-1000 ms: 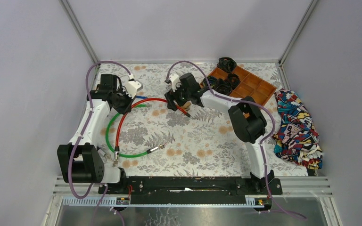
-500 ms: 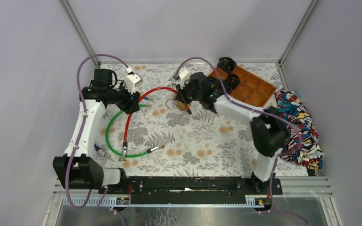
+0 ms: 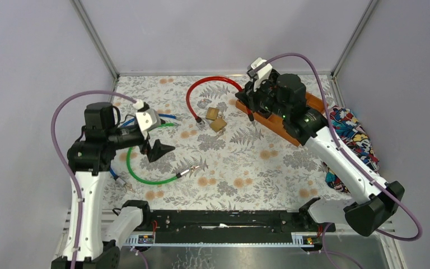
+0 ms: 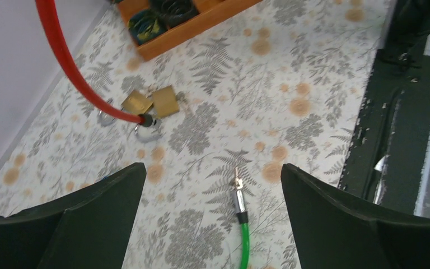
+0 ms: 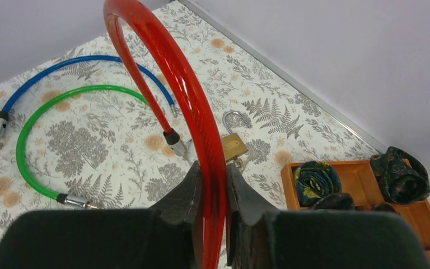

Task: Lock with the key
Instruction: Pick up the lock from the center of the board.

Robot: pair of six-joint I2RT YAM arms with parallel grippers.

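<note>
My right gripper (image 3: 249, 104) (image 5: 213, 175) is shut on a red cable lock (image 3: 193, 92) (image 5: 185, 84) and holds it up in an arc above the orange tray's left end. The cable's free end (image 3: 199, 119) (image 4: 145, 119) (image 5: 172, 138) hangs down beside two brass padlocks (image 3: 215, 117) (image 4: 165, 101) (image 5: 234, 144). Raised above the near left of the table, my left gripper (image 3: 152, 148) (image 4: 213, 166) is open and holds nothing. Below it lies the metal end (image 4: 238, 203) of a green cable lock (image 3: 145, 178) (image 5: 31, 131), with a small key-like tip. I cannot make out a key for certain.
A blue cable lock (image 3: 165, 116) (image 5: 89, 59) lies by the green one at the left. The orange tray (image 3: 283, 126) (image 4: 190, 31) (image 5: 364, 174) holds rolled cloths (image 5: 317, 180). A patterned cloth (image 3: 358, 148) lies at the right edge. Walls close in the back and sides.
My left gripper opened, let go of the red cable and rose. My right gripper shut on the red cable and carried it up toward the back right.
</note>
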